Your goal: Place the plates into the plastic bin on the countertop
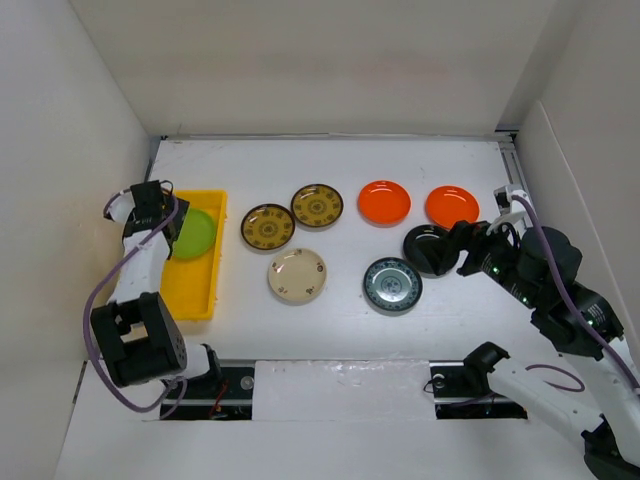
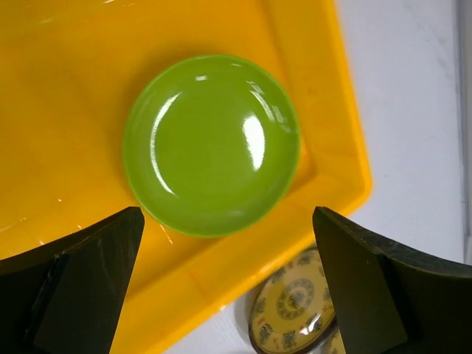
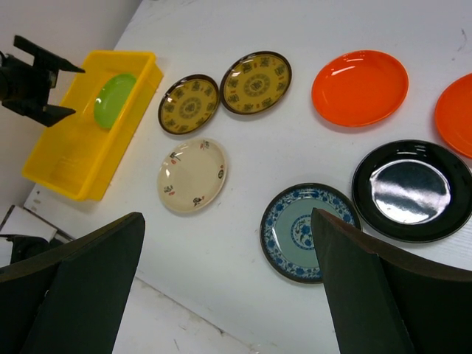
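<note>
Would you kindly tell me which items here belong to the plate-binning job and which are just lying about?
Job: yellow plastic bin; lime green plate inside it; on the countertop, orange plate, second orange plate, brown-gold plate, second brown-gold plate, cream floral plate, black plate, blue patterned plate.
Not the job: white walls; purple arm cable.

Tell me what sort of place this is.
Probably a robot test cell, not a kitchen: bare white walls box in a white countertop, with a left arm and right arm mounted at its near edge.
</note>
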